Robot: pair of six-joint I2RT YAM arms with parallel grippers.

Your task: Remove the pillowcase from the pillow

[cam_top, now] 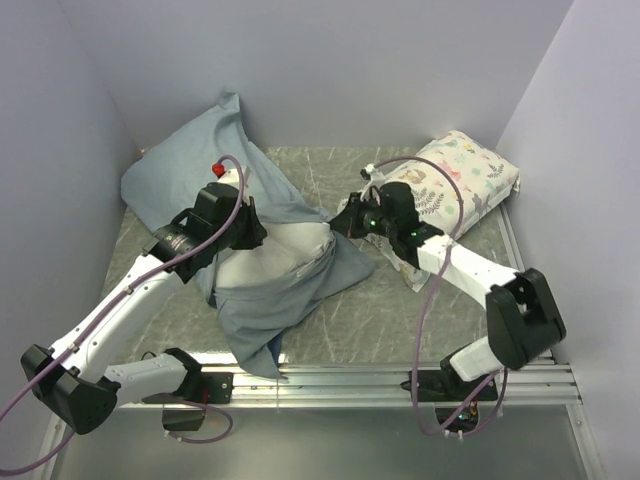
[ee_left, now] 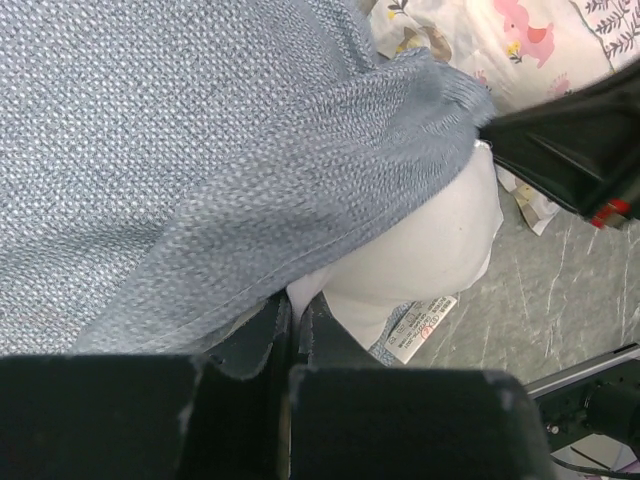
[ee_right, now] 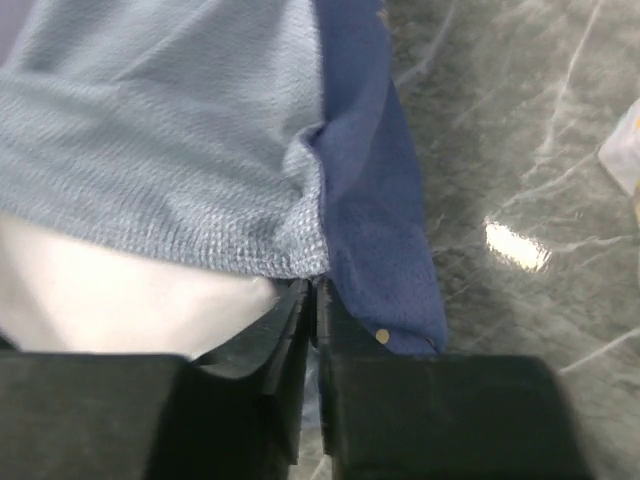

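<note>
Fingers [ee_left: 262, 335] on your left gripper [ee_left: 293, 305] are squeezed almost shut, and a bit of the white pillow [ee_left: 430, 240] pokes in between their tips. The hem of the pillowcase [ee_left: 200, 150] lies over one of those fingers. From above, this gripper sits at the left side of the pillow. The pillowcase is turned grey-blue side out. Part of it is heaped up toward the back left corner of the table [cam_top: 400, 310]. The rest hangs over the top and front of the pillow, down to the near edge. The bare white middle of the pillow shows between those folds. A small printed label [ee_left: 420, 328] sticks out below the pillow. To the right, your right gripper [ee_right: 312, 295] has its fingers [ee_right: 285, 330] shut tight on the hem of the pillowcase, where the grey-blue cloth meets the dark navy side. It holds that corner just off the right end of the pillow. Far right, at the back, a printed pillow [cam_top: 455, 175] with small coloured pictures lies by the wall, behind your right arm.
</note>
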